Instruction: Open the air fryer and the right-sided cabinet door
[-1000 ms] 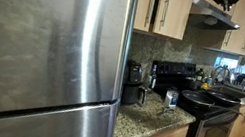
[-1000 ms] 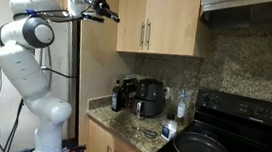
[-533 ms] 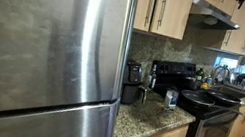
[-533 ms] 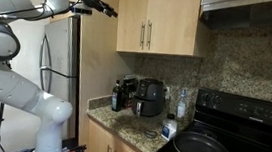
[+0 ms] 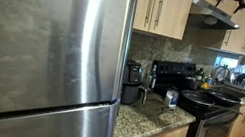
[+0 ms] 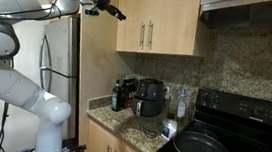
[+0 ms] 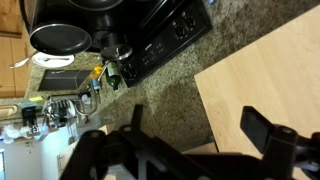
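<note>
Empty and spread wide, the gripper (image 6: pixel 117 11) hangs high beside the cabinets, well above the air fryer (image 6: pixel 152 98) on the counter (image 6: pixel 122 121), and could catch the handle of the twin door (image 6: pixel 131 20) rather than the neighbouring one on the right-sided cabinet door (image 6: pixel 176 25).

In an exterior view the white robot arm (image 6: pixel 16 74) stands at 9 o'clock. Its gripper (image 6: pixel 118 12) hangs high at 11 o'clock, near the left edge of the upper cabinet. The right-sided cabinet door (image 6: pixel 176 25), at 12 o'clock, is closed. Near the centre the air fryer (image 6: pixel 152 98) stands on the granite counter (image 6: pixel 131 128). At 5 o'clock a pan (image 6: pixel 201 150) lies on the stove (image 6: pixel 258 116).
</note>
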